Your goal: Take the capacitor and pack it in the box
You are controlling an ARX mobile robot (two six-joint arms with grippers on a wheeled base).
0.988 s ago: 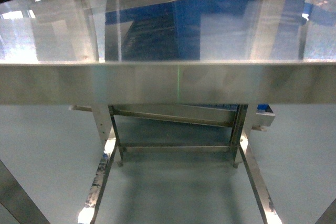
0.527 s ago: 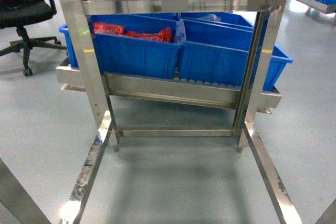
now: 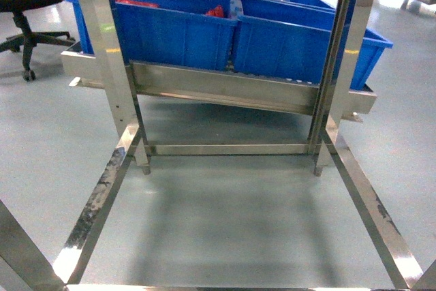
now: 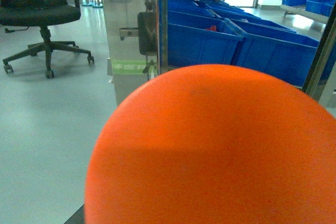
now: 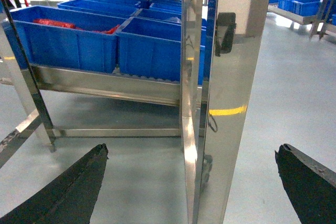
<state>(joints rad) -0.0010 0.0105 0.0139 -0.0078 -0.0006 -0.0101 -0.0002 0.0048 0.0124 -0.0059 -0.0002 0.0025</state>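
Head view sank from above steel tabletop to below it, showing blue bins (image 3: 204, 32); capacitor (image 4: 210, 150) apparently held by unseen left fingers, right gripper (image 5: 191, 182) spread empty, box unseen.

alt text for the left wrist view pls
A smooth orange-red rounded capacitor fills most of the frame, very close to the lens. Behind it stand a steel rack post and blue plastic bins, with a black office chair at upper left.

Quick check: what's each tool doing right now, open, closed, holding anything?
Left tool: fingers not visible; the orange capacitor fills its wrist view, likely held, but cannot be confirmed.
Right tool: open, fingers spread wide, holding nothing.
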